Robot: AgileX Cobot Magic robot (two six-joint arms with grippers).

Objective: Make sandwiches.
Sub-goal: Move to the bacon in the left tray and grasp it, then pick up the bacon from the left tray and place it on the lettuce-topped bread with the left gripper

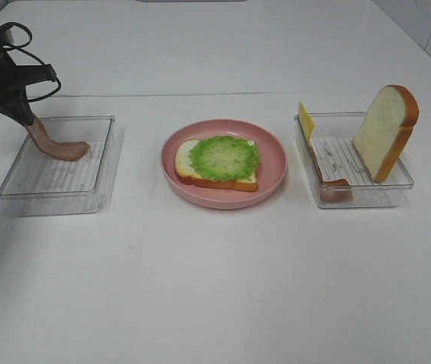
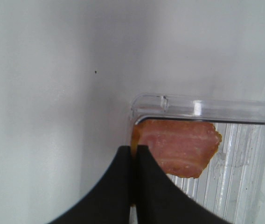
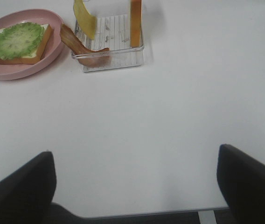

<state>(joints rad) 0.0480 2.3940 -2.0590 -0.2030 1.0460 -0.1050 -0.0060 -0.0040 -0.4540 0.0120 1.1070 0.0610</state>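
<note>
A bread slice [image 1: 200,168] topped with a green lettuce leaf [image 1: 224,158] lies on the pink plate [image 1: 275,159] in the middle. My left gripper [image 1: 26,117] is shut on one end of a bacon strip [image 1: 58,145], lifting it while its other end rests in the left clear tray [image 1: 56,178]. The left wrist view shows the closed fingers [image 2: 133,179] pinching the bacon [image 2: 179,144]. The right tray [image 1: 363,189] holds an upright bread slice [image 1: 385,130], a yellow cheese square [image 1: 306,121] and another bacon strip [image 1: 331,182]. My right gripper [image 3: 137,182] is open and empty, well back from the tray.
The white table [image 1: 215,288] stretches around the trays. In the right wrist view the plate [image 3: 25,70] and right tray [image 3: 111,58] lie ahead of the open fingers [image 3: 23,186].
</note>
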